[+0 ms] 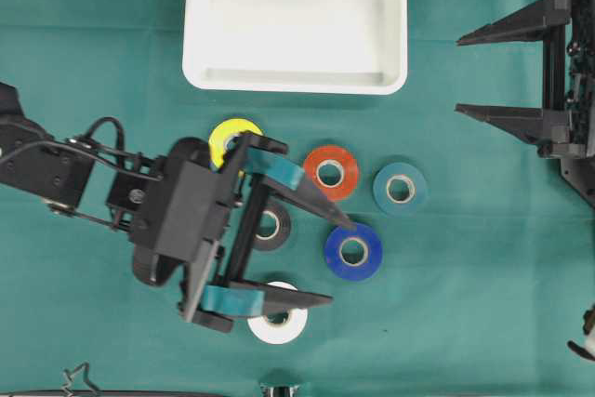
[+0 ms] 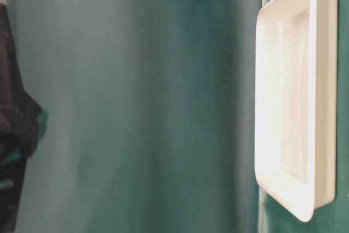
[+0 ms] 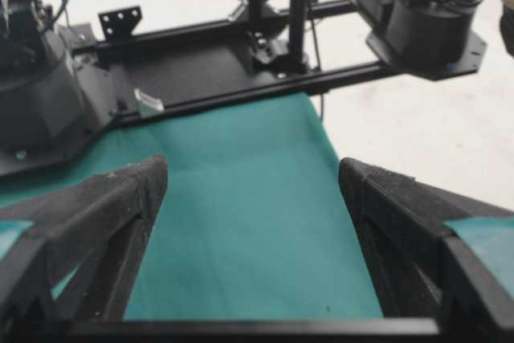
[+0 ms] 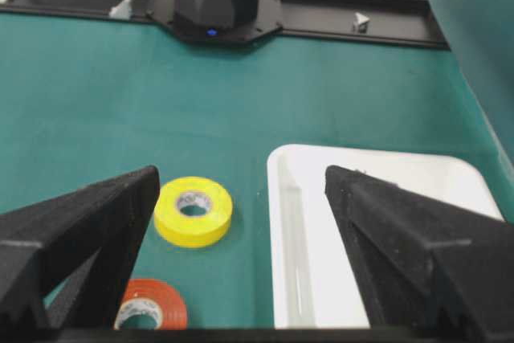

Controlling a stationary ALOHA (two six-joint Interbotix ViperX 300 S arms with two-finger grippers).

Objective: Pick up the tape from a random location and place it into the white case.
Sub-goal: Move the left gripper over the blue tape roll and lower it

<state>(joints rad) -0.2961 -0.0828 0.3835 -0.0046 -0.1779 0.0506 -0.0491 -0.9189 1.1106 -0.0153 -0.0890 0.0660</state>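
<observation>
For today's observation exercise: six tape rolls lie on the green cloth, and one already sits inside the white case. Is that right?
Not quite. The white case holds no tape; the overhead view shows it empty. All six rolls, such as the red roll, lie on the green cloth.

At the lower left of the overhead view, the left hand is matte black with long tapered fingers wrapped in teal tape bands, and black cables loop along its arm. At the right edge, the right hand is the same black.
</observation>
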